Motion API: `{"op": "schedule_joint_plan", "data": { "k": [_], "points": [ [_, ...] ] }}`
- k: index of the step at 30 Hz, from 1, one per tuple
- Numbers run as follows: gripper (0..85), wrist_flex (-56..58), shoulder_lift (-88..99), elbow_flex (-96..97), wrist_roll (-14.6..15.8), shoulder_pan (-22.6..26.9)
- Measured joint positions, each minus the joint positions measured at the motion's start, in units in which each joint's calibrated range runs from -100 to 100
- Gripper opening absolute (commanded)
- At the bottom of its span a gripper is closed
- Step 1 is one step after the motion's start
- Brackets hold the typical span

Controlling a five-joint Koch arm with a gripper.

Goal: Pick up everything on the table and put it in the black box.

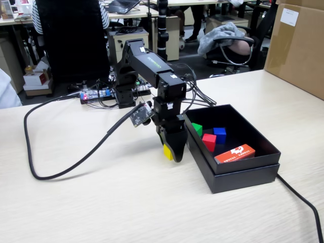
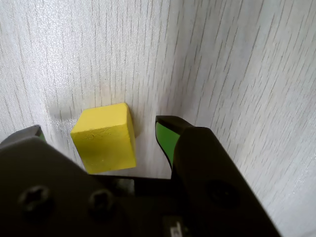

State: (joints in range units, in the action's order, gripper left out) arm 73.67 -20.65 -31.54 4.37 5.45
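Observation:
The yellow cube sits on the pale wood table just left of the black box. My gripper points down at the table and is open, with one jaw on each side of the cube. In the wrist view a gap shows between the cube and the green-padded right fingertip. The green cube, the blue cube and the red cube lie inside the box.
A flat orange-red packet lies in the box's front. A big brown carton stands at the back right. A black cable loops over the table on the left, and another runs off at the front right.

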Motion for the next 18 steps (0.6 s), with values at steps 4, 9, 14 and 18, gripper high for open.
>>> {"op": "schedule_joint_plan", "data": {
  "k": [4,9,14,18],
  "points": [
    [24.3,0.00,-0.91,0.00,0.00,-0.05],
    [0.9,-0.31,-1.81,-1.73,-0.93,-0.10],
    [0.9,-0.31,-1.68,-1.73,-1.42,-0.10],
    [0.9,-0.08,5.57,-1.46,-1.56,-0.10]
  ]
}}
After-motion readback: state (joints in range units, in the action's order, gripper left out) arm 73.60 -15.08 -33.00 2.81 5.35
